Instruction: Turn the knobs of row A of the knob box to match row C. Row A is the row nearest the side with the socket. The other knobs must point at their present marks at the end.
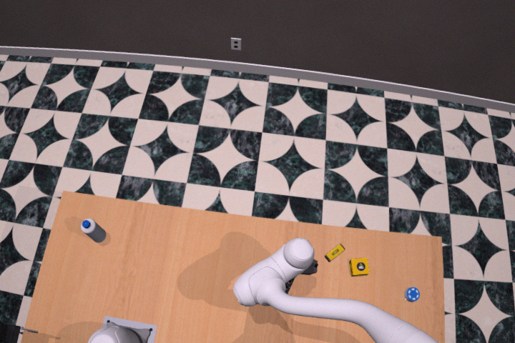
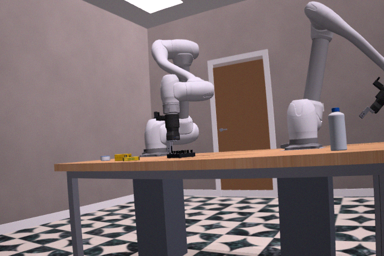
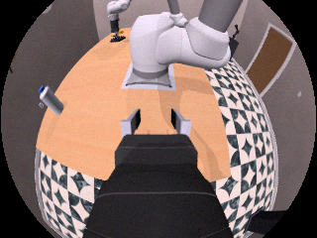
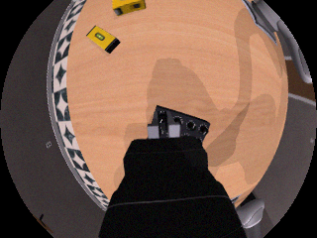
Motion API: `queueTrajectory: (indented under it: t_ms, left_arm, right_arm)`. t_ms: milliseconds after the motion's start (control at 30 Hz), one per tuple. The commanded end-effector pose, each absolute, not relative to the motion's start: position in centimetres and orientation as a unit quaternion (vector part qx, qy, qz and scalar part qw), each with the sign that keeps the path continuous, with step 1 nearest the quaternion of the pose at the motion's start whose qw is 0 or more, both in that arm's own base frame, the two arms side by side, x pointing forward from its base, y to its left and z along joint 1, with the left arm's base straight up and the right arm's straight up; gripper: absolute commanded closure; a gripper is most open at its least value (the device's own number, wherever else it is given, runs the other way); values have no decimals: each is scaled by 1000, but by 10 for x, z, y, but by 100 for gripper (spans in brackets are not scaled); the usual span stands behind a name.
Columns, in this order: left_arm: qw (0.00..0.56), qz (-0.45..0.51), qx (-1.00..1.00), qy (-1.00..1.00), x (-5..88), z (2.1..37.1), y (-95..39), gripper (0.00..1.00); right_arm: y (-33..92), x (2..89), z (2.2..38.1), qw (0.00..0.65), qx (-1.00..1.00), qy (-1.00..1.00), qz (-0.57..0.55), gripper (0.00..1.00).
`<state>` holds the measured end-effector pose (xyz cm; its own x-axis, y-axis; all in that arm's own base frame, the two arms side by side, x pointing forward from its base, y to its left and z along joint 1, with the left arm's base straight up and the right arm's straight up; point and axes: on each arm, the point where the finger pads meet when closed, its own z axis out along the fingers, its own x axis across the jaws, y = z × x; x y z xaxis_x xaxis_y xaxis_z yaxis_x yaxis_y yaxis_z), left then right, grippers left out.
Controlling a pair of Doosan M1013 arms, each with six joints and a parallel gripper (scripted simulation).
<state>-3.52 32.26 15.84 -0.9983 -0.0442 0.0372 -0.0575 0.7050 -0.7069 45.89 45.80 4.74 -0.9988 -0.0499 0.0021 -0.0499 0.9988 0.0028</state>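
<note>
Directly below right pincer [image 2: 169, 151] [image 4: 163, 131]: knob box [image 2: 181, 154] [image 4: 195, 122].

Wooden table [image 1: 157, 259] [image 2: 240, 157] [image 3: 94, 119] [image 4: 208, 59], white bottle [image 1: 94, 231] [image 2: 337, 132] [image 3: 52, 100], yellow level [image 1: 335, 252] [image 2: 131, 158] [image 4: 103, 39], black knob box [image 2: 183, 154] [image 3: 118, 39] [image 4: 195, 125]

black knob box [image 2: 181, 154] [image 3: 118, 39] [image 4: 192, 120] with round dark knobs [image 4: 191, 125], flat on wooden table [image 1: 152, 250] [image 2: 229, 158] [image 3: 94, 119] [image 4: 213, 55], partly hidden
</note>
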Motion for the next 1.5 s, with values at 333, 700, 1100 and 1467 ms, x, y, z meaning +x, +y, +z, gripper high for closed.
queueTrajectory:
  t_ms: [333,700,1100,1467]
  left_arm:
    - [9,383,28,-923,-35,159,323,0]
    - [9,383,28,-923,-35,159,323,0]
    - [9,383,28,-923,-35,159,323,0]
    - [9,383,28,-923,-35,159,323,0]
  right_arm:
    - [458,459,48,0,-85,-996,-1,70]
    - [458,459,48,0,-137,-991,-1,70]
    - [458,459,48,0,-165,-986,-1,70]
    - [458,459,48,0,-166,-986,-1,70]
